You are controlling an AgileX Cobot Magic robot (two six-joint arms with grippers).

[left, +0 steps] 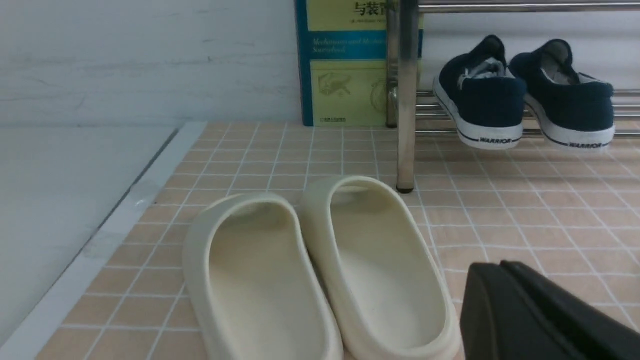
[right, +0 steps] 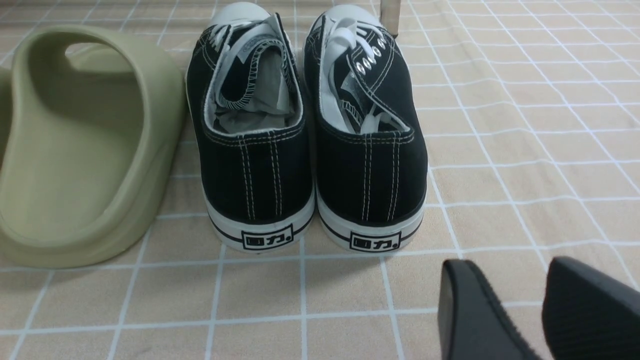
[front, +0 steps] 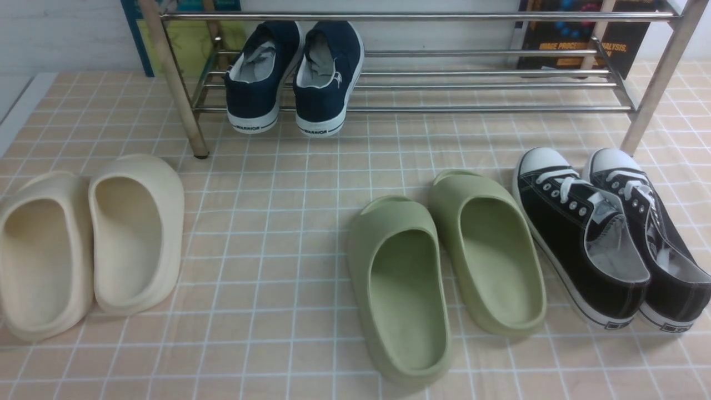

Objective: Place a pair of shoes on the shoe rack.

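Two navy-blue slip-on shoes (front: 294,78) with white soles sit side by side on the lower rods of the shoe rack (front: 472,86), at its left end, heels toward me; they also show on the rack in the left wrist view, shoes (left: 525,95). My left gripper (left: 500,267) moves well above the tiled mat beside the cream slides, its black fingers pressed together and holding nothing. My right gripper (right: 505,280) hangs behind the black sneakers' heels with a gap between its fingers, empty. Neither arm appears in the front view.
Cream slides (front: 89,244) lie at the left, green slides (front: 444,266) in the middle, black lace-up sneakers (front: 611,233) at the right. A rack leg (left: 406,100) stands just behind the cream slides. Books (left: 345,65) lean on the back wall. The mat's left edge borders a white surface (left: 65,190).
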